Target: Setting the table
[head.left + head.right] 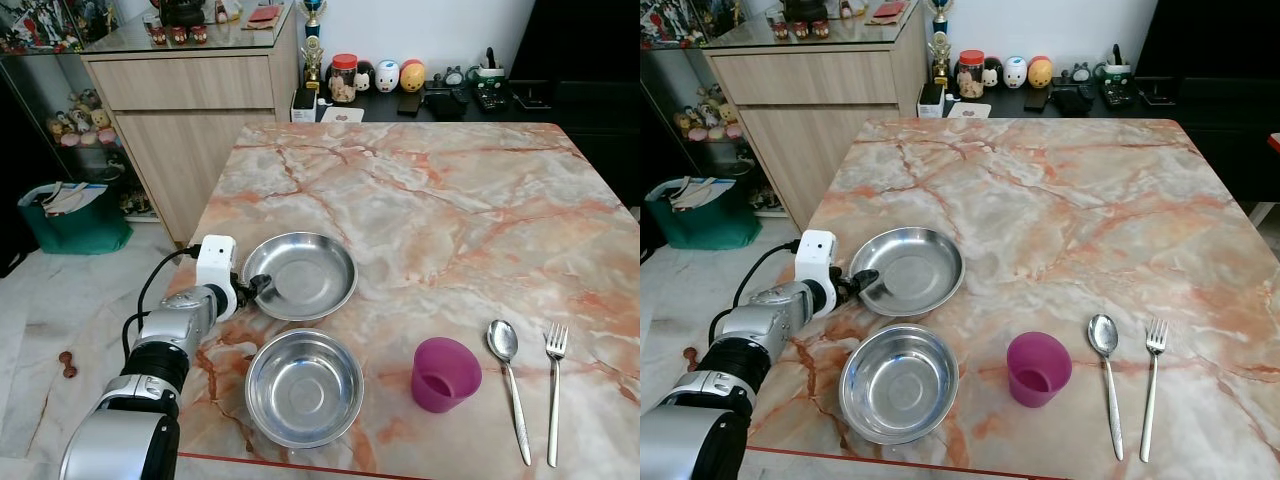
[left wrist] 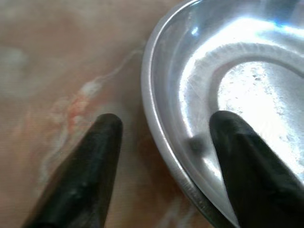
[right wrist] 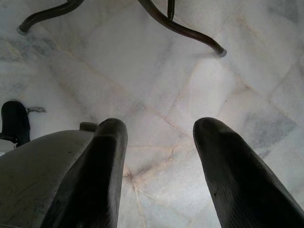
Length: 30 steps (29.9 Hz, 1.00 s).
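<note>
Steel plate [image 1: 302, 273], shallow, on the marble table [image 1: 450, 190] near its left edge, its rim straddled by the left gripper [image 1: 262, 285]: fingers parted, one black finger [image 2: 247, 161] inside the dish, the other [image 2: 85, 171] outside on the marble, not closed on the rim. Steel bowl [image 1: 303, 386], just in front of the plate at the table's near edge. Purple cup [image 1: 445, 373], upright, to the right of the bowl. Spoon [image 1: 506, 380] and fork [image 1: 554, 385], side by side right of the cup, handles toward the robot. Right gripper [image 3: 159, 175], fingers spread apart, holding nothing, hanging over a pale tiled floor [image 3: 190, 71]. Wooden cabinet [image 1: 190, 100] beyond the table's left corner; green bag [image 1: 75, 215] on the floor beside it.
</note>
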Available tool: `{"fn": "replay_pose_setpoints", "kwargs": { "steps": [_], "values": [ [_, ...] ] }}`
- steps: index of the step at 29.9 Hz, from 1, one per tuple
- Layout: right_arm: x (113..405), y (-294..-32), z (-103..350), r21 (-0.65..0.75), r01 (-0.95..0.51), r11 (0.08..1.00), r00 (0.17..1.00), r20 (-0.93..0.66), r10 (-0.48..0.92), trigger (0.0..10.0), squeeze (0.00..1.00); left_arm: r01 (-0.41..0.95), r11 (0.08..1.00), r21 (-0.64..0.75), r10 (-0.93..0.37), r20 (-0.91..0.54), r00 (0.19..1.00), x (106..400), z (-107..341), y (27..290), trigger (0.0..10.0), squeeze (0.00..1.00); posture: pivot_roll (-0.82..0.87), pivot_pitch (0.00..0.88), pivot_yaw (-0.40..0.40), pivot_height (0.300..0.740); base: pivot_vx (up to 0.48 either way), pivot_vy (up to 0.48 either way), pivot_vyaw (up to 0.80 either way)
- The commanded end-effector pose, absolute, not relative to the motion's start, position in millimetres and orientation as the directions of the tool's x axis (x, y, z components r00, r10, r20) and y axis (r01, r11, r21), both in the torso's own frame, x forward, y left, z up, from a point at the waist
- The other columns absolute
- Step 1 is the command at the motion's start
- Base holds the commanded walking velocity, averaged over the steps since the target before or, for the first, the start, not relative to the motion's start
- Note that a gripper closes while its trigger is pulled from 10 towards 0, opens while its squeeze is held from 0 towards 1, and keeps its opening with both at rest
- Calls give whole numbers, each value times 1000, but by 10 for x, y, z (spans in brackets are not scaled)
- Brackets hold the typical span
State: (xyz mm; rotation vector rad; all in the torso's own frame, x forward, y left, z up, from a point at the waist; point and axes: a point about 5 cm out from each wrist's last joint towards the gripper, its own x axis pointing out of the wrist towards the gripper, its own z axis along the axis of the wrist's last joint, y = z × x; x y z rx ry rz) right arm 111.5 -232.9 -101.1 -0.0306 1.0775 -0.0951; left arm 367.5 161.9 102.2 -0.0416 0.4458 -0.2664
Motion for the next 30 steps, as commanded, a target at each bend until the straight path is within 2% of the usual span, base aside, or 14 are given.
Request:
{"fn": "replay_pose_setpoints", "kwargs": {
  "steps": [1, 5, 6, 9, 11, 12, 30],
  "values": [
    [1125, -2320, -1011, -67, 70, 995, 471, -877, -92, 10000, 0, 238, 968, -79, -248, -449, 859, 3652, 972, 1651, 0, 0, -52, 0, 37, 732, 0, 0, 0],
    [1126, -2321, -1010, -67, 69, 995, 471, -877, -91, 10000, 0, 235, 969, -78, -245, -450, 859, 3651, 971, 1654, 0, 0, -51, 0, 37, 732, 0, 0, 0],
    [1126, -2322, -1010, -67, 69, 995, 471, -877, -91, 10000, 0, 234, 969, -79, -244, -450, 859, 3651, 971, 1656, 275, 0, -50, 0, 37, 732, 0, 0, 0],
    [1127, -2322, -1010, -66, 68, 995, 472, -877, -90, 10000, 0, 231, 970, -78, -241, -449, 861, 3650, 971, 1664, 0, 0, -48, 0, 36, 732, 0, 0, 0],
    [1128, -2319, -1010, -64, 66, 996, 472, -877, -88, 10000, 0, 220, 973, -75, -230, -443, 866, 3655, 983, 1689, 392, 0, -50, 0, 39, 732, 0, 0, 0],
    [1127, -2320, -1010, -64, 65, 996, 471, -878, -87, 10000, 0, 214, 974, -75, -225, -442, 868, 3657, 986, 1697, 0, 0, -47, 0, 36, 732, 0, 0, 0],
    [1125, -2319, -1010, -62, 59, 996, 470, -879, -83, 10000, 0, 206, 978, -42, -203, -442, 874, 3656, 990, 1705, 0, 0, -48, 0, 37, 732, 0, 0, 0]
  ]
}}
